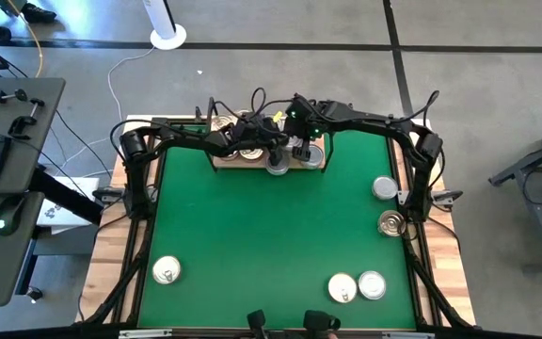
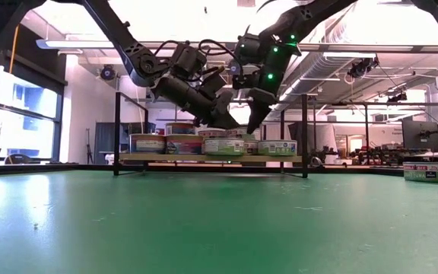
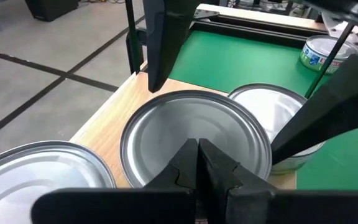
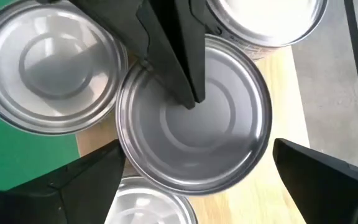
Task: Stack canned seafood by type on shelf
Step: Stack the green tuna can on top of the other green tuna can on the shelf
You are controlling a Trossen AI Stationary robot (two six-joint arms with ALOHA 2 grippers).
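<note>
High view: both arms reach to the shelf [image 1: 222, 160] at the far edge of the green mat [image 1: 271, 235] on the counter [image 1: 445, 273]. The left tool [image 1: 269, 141] and right tool [image 1: 301, 146] meet over tins crowded on the board. Five loose tins lie on the mat: one near the left corner [image 1: 166, 271], a pair near the front right [image 1: 342, 287], and two along the right edge [image 1: 385, 188].

Low view: a row of labelled tins [image 2: 224, 146] stands on the shelf [image 2: 211, 158], some stacked two high; both tools hang just above them.

Left wrist view: the left tool [image 3: 197, 165] has its fingers pressed together, gripping nothing, above a silver-lidded tin [image 3: 194, 140]; a finger of the right tool [image 3: 163, 37] hangs beyond it.

Right wrist view: the right tool [image 4: 194, 180] is spread wide, its fingers flanking the same silver tin [image 4: 194, 121] without touching it; the left tool's closed tip [image 4: 182, 56] points at the lid.
</note>
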